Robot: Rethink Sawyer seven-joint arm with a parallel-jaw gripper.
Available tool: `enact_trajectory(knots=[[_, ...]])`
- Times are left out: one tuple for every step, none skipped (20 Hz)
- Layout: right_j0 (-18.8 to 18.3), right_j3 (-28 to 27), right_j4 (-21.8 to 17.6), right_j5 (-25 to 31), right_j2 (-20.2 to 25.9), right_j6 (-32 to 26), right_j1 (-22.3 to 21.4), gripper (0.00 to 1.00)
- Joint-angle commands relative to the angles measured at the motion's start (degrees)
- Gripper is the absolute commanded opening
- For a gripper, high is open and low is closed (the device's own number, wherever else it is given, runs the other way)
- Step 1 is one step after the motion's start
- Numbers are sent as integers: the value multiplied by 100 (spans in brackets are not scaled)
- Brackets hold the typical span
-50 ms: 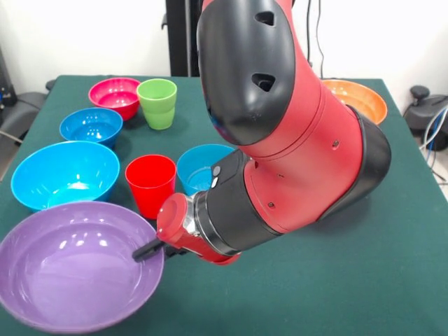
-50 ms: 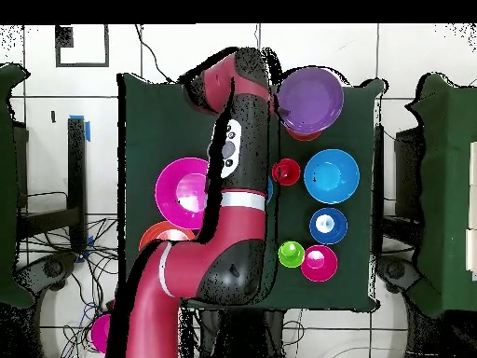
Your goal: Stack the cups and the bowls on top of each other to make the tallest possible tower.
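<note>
Bright, even light falls from above. Soft white glare spots sit on the purple bowl (image 1: 80, 269), the large light blue bowl (image 1: 64, 173) and the arm's black shell (image 1: 245, 66). Shadows under the bowls are faint and short. The front view is sharp throughout.

Green-covered table (image 1: 392, 280) on white tiled floor (image 2: 419, 56), white wall (image 1: 84, 35) behind.

The arm (image 1: 280, 126) hides part of the orange bowl (image 2: 182, 189).
</note>
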Motion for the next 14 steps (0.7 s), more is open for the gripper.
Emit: enact_trajectory(knots=[[-12,152,175,-49,75,-1481,-69,100],[-11,157,176,-55,65,-1479,-70,100],[-10,187,205,-75,98,-1400,-62,100],[5,235,177,-151,81,-1388,-77,100],[7,249,189,-136,74,-1362,-80,100],[20,302,187,-225,95,-1327,-93,100],[19,280,199,-209,86,-1323,-80,100],[23,291,201,-208,82,-1323,-86,100],[0,210,225,-157,63,-1340,-56,100],[-1,207,228,-168,62,-1345,-55,100],[-1,230,231,-174,59,-1350,-72,100],[0,254,233,-179,55,-1355,-90,100],[22,356,226,-230,76,-1344,-144,100],[32,401,220,-248,82,-1347,-169,100]])
